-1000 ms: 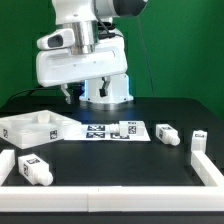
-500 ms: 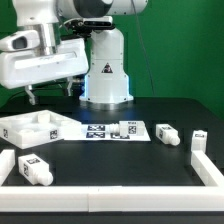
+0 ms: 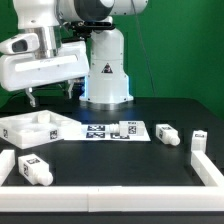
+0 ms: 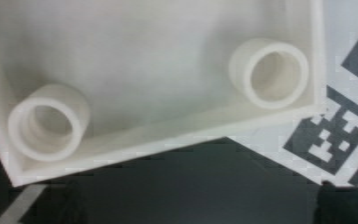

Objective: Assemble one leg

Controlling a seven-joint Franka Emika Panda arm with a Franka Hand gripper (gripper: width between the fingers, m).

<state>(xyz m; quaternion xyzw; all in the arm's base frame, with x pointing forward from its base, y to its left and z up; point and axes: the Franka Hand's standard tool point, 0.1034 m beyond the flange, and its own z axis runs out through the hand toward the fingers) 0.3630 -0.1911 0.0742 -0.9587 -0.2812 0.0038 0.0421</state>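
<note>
At middle left lies the panel [image 3: 30,127], the marker board [image 3: 103,131] just right of it. One leg [image 3: 130,129] stands on that board, a second leg [image 3: 166,134] further right, a third leg [image 3: 35,169] at lower left.

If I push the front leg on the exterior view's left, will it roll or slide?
The leg seems to lie on its side, so a push across it may roll it. It looks like stiff, smooth plastic: probably light, and possibly slippery in a loose pinch.

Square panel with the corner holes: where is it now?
In the exterior view the square panel lies on the black table at that view's left, just beside the marker board, with a leg nearer the camera in front of it.
</note>
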